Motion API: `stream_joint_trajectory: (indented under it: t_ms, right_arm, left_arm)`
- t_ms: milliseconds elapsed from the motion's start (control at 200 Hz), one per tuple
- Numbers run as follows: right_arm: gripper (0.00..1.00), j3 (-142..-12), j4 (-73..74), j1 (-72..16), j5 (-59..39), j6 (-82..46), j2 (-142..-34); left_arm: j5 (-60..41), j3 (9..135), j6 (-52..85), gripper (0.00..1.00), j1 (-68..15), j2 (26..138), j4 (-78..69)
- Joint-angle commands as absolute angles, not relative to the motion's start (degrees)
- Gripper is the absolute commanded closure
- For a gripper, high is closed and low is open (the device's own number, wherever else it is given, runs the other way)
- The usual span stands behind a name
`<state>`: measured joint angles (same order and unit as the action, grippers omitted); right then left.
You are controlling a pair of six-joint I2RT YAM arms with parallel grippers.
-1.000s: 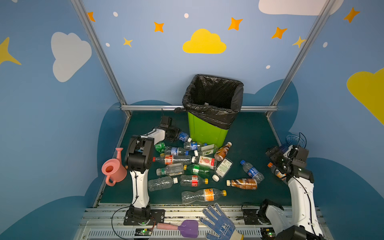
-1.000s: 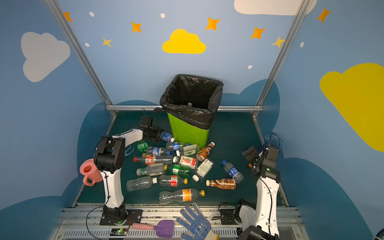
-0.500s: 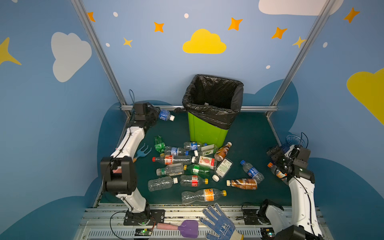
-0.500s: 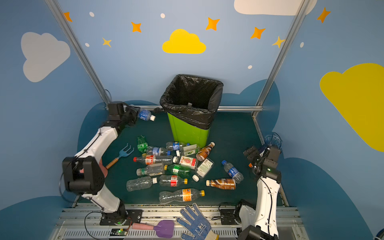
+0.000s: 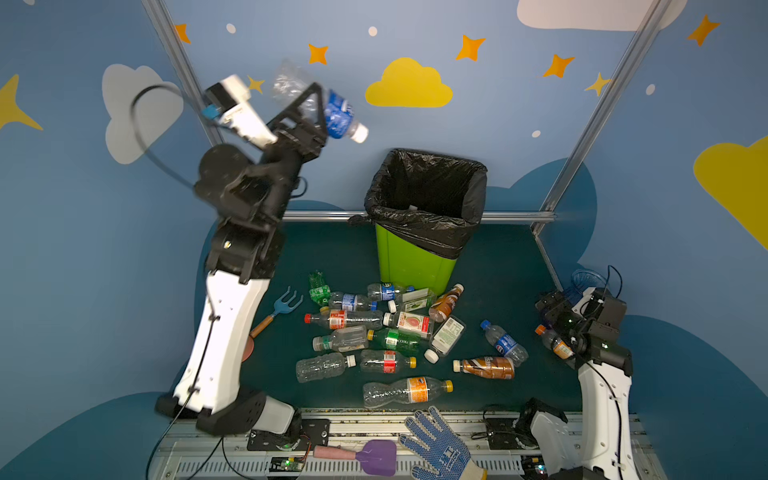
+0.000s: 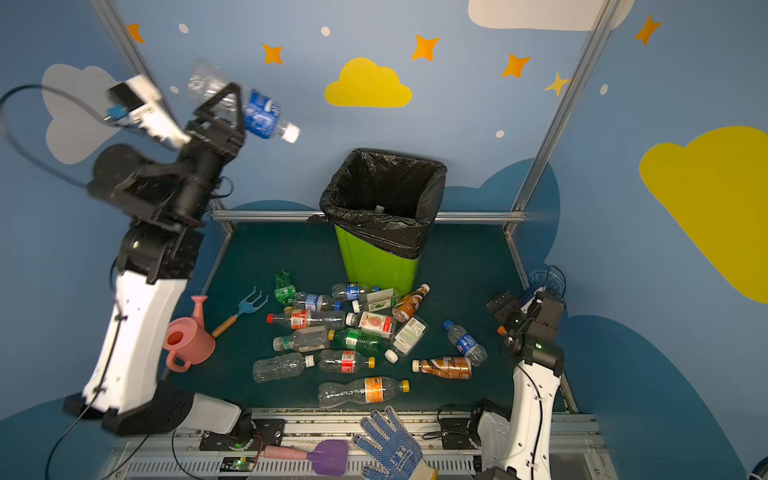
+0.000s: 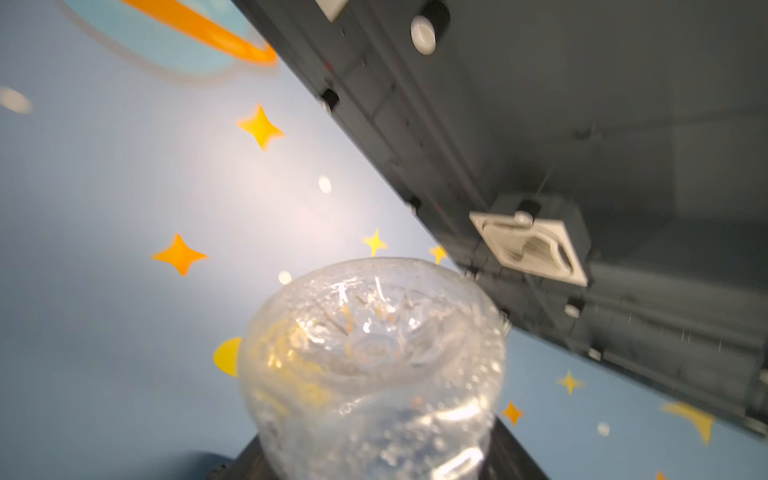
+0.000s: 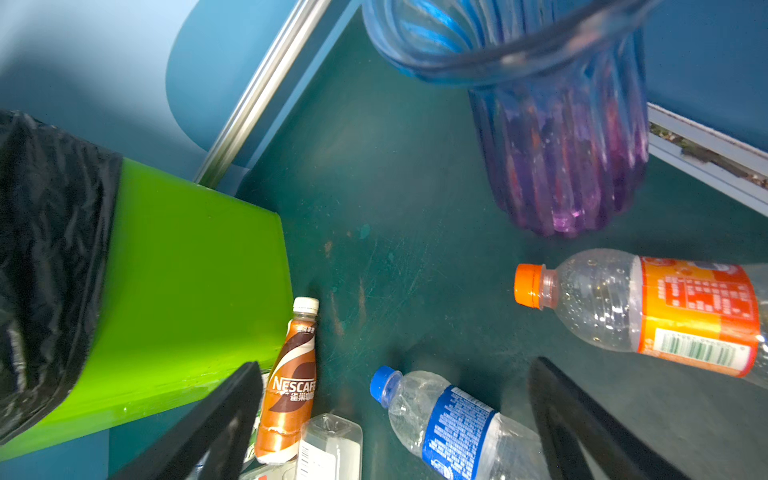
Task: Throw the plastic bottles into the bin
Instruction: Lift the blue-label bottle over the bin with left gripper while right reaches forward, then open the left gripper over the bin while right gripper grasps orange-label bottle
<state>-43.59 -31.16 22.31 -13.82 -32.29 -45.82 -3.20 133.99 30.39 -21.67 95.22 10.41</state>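
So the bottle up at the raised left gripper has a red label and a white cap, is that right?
Not quite: the bottle at the raised left gripper has a blue label, not red, as both top views show. Its cap is white.

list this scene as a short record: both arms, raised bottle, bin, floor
bin: upright, black bag liner
left end effector: raised high, left of bin, blurred
blue-label bottle: at its fingers, cap pointing toward bin; whether gripped unclear
right end effector: open, empty, low near floor
floor bottles: many lying in front of bin
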Motion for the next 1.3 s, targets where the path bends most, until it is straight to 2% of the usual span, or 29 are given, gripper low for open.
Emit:
stream_joint_trajectory:
  t_ms: [0, 40, 95, 155, 240, 395, 491, 766, 896, 1296]
  right_arm:
    - [0.02, -46.9, -32.9, 22.6, -14.5, -31.4, -45.4]
    - [0.02, -47.5, -34.1, 22.5, -13.9, -31.0, -45.1]
    - [0.02, -47.9, -35.9, 22.5, -12.6, -30.6, -44.5]
    - [0.02, -47.9, -37.8, 22.6, -10.8, -31.0, -43.3]
    - [0.02, -47.3, -39.9, 22.7, -9.0, -32.9, -41.3]
    - [0.02, -44.5, -45.4, 22.6, -0.9, -37.4, -37.3]
    - [0.02, -41.5, -46.9, 22.8, 2.8, -39.7, -34.9]
    - [0.02, -35.1, -47.1, 27.4, 5.8, -44.5, -35.0]
    - [0.02, -34.0, -47.1, 31.3, 4.9, -46.5, -34.6]
    - [0.02, -30.0, -42.0, 39.3, 1.5, -47.3, -37.4]
  left_arm:
    - [-1.9, 156.1, 19.9, 0.17, -27.5, 116.6, 45.6]
    - [1.0, 166.9, 17.7, 0.01, -28.5, 120.9, 50.0]
    - [2.5, 177.6, 15.0, 0.00, -29.1, 124.1, 50.6]
    - [3.6, 178.5, 13.4, 0.00, -29.2, 122.4, 48.2]
    - [6.1, 168.3, 12.1, 0.00, -29.7, 115.3, 42.0]
    - [5.5, 127.7, 10.1, 0.00, -31.2, 95.5, 15.6]
    - [6.2, 114.0, 9.5, 0.00, -31.4, 88.2, 7.3]
    - [12.4, 95.2, 3.7, 0.00, -31.2, 77.9, 6.4]
    - [12.0, 88.2, 3.7, 0.00, -30.8, 74.4, 5.7]
    - [8.2, 83.7, 5.0, 0.00, -29.6, 74.3, 8.0]
